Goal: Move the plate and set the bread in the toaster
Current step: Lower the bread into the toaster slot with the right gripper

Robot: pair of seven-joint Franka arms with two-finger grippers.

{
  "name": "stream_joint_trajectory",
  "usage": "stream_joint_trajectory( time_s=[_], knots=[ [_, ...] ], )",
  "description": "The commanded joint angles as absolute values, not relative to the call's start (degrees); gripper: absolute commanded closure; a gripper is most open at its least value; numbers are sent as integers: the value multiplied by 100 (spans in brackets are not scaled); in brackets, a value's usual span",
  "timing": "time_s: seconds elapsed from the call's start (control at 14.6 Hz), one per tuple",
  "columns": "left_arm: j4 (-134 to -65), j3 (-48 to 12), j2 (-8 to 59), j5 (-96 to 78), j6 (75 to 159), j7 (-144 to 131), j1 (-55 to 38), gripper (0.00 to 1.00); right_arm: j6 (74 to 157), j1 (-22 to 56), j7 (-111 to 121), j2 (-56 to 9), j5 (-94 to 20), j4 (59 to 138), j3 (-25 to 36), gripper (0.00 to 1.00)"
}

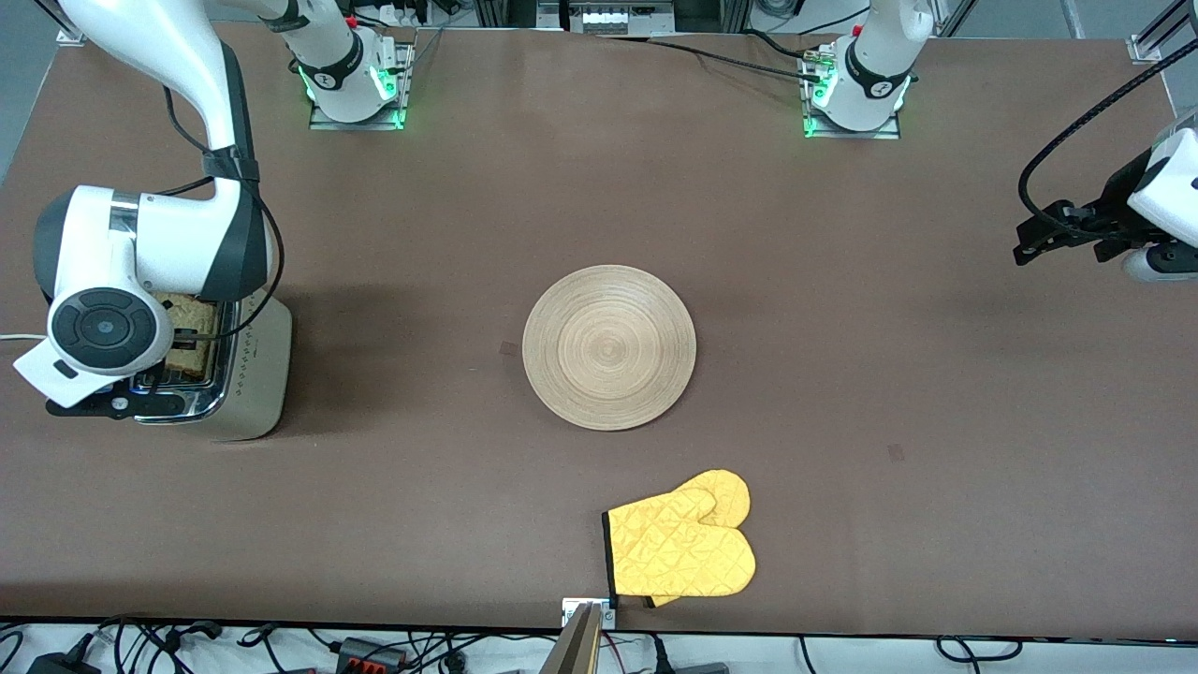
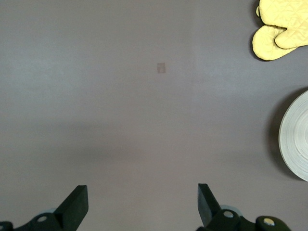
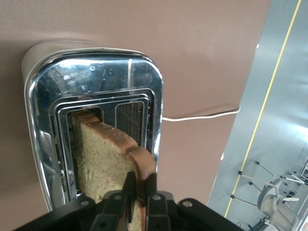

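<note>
Right wrist view showed the right gripper (image 3: 138, 192) over the toaster (image 3: 94, 86), its fingers pinched on the crust of the bread slice (image 3: 106, 159), which stood partly down in one slot. By my reading the insertion step was nearly done, and the next move called for parting the fingers and lifting straight up. At the table's middle lay the wooden plate (image 1: 609, 346), while the left gripper (image 2: 143, 204) waited with fingers wide apart over bare table at its own end.

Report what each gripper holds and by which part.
The right gripper pinches the bread by its crust edge, the slice standing in a toaster slot. The left gripper is open and holds nothing.
</note>
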State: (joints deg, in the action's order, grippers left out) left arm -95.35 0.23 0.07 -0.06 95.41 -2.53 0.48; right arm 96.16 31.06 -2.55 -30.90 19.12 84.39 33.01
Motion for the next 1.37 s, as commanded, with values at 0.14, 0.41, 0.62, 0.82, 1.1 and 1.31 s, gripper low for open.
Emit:
stream_joint_trajectory(
  time_s=[0.14,0.41,0.62,0.82,1.1,1.31],
  knots=[
    [-9334,35,105,-35,9404,-123,53,0,9484,3164,-395,-2962,1591,8517,3296,0],
    [-9334,35,105,-26,9404,-123,53,0,9431,3287,-518,-2629,1547,8403,3287,0],
    [-9334,35,105,-26,9413,-123,53,0,9326,3419,-501,-2321,1407,8218,3261,0],
    [-9334,35,105,-35,9404,-123,53,0,9325,3393,-457,-2259,521,8060,3331,0],
    [-9334,35,105,-26,9404,-132,53,0,9316,3278,-483,-2154,-384,8042,3427,0],
    [-9334,35,105,-26,9404,-123,53,0,9290,3252,-439,-2145,-782,8042,3463,0]
  ],
)
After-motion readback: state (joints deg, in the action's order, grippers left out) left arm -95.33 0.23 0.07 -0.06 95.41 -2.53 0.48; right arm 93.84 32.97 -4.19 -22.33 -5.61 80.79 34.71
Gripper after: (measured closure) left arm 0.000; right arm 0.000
